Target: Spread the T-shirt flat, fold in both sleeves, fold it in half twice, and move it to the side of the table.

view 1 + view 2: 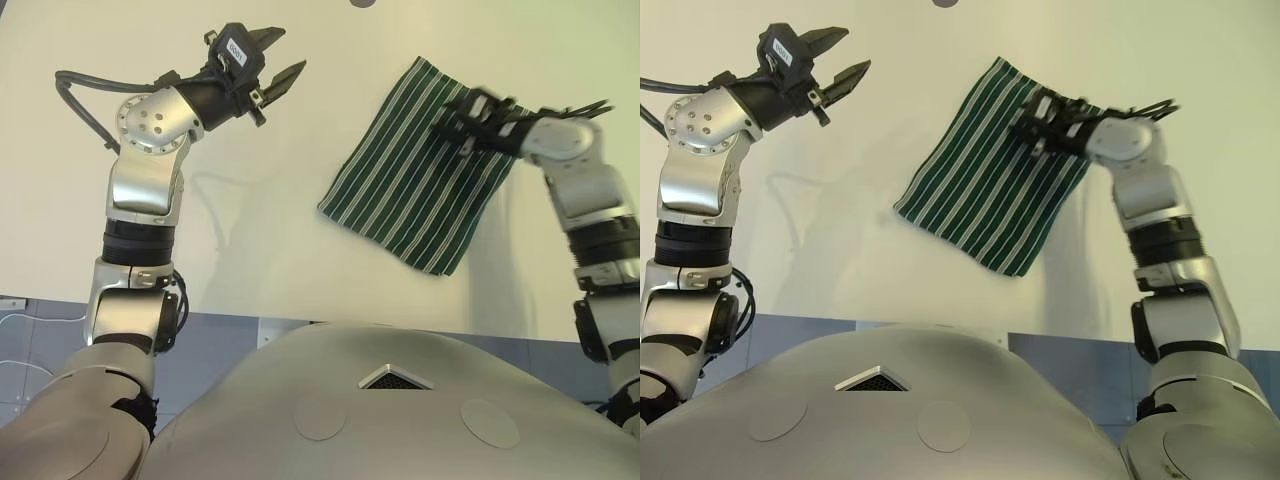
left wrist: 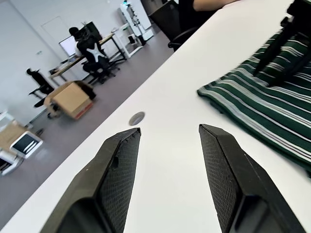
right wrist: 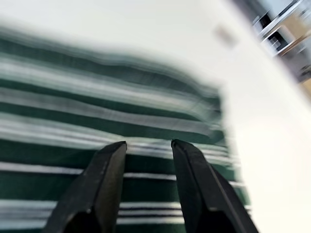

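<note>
Cloth in a compact rectangle: the green-striped T-shirt (image 1: 400, 190) lies on the white table (image 1: 300, 260), on the robot's right side and set at a slant to the table's near edge. No sleeves or collar show, and layered edges are stacked along one side in the left wrist view. That suggests the folding is done and only the move to the side remains.

The right gripper (image 1: 462, 118) sits low over the shirt's far right portion. Its two fingers are parted with a narrow gap, and striped fabric is visible between and beyond them. Whether the fingertips touch the cloth cannot be made out. From this spot, near the shirt's outer edge, it seems placed to pinch the stacked layers or press on them so the bundle can be slid as one piece.

The left gripper (image 1: 285, 55) hangs raised above bare tabletop, well apart from the shirt, with its jaws partly open and holding nothing. It is on the move.

A small grey disc (image 2: 137, 118) lies on the table farther out, away from the work.

The main risk in the next move is the top layers shifting and spoiling the fold if only part of the stack is caught.
</note>
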`<state>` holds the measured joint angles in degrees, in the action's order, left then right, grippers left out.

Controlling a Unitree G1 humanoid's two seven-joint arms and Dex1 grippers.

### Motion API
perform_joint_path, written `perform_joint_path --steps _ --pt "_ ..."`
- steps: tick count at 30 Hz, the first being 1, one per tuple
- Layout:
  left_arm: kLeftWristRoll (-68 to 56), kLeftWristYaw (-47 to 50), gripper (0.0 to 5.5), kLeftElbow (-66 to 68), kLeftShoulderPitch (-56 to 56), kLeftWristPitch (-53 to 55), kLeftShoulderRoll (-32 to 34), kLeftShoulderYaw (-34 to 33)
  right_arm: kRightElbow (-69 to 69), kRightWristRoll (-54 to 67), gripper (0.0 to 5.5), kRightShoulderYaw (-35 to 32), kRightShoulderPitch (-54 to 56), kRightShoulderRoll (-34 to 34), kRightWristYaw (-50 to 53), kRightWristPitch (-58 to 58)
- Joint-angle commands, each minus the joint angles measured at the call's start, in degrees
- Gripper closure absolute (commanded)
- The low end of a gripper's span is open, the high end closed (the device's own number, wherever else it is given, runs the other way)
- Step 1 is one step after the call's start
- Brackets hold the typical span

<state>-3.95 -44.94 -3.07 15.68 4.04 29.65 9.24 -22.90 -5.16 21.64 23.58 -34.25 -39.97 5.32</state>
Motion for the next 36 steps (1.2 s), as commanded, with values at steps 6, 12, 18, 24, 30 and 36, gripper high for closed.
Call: perform_joint_path --steps 6,12,18,24,30,36 --pt "7.76 -14.24 3.30 -9.81 -18.02 -19.19 19.60 4.76 -16.30 -11.23 3.77 1.85 14.56 13.58 19.06 -21.16" --pt "20.29 -7.62 2.75 -2.53 -14.61 -28.54 14.31 11.98 19.44 2.04 3.77 -5.78 -10.32 -9.91 -2.52 -25.66" --pt "23.35 -2.59 1.99 2.26 -14.02 -31.46 9.64 15.87 30.61 6.99 3.77 -13.55 -30.65 -27.98 -16.33 -27.88" --pt "28.51 -2.36 1.99 11.02 -6.38 -35.57 7.48 21.60 28.35 -5.80 3.77 -9.67 -31.83 -25.19 -12.76 -35.69" --pt "28.45 -2.87 2.68 18.73 -1.66 -37.83 6.10 24.72 25.26 -12.82 3.77 -7.86 -28.99 -21.85 -8.04 -39.56" --pt "28.27 -2.89 3.94 24.33 0.93 -38.52 3.40 27.30 20.14 -15.42 3.77 -5.39 -25.34 -20.04 -6.85 -40.94"
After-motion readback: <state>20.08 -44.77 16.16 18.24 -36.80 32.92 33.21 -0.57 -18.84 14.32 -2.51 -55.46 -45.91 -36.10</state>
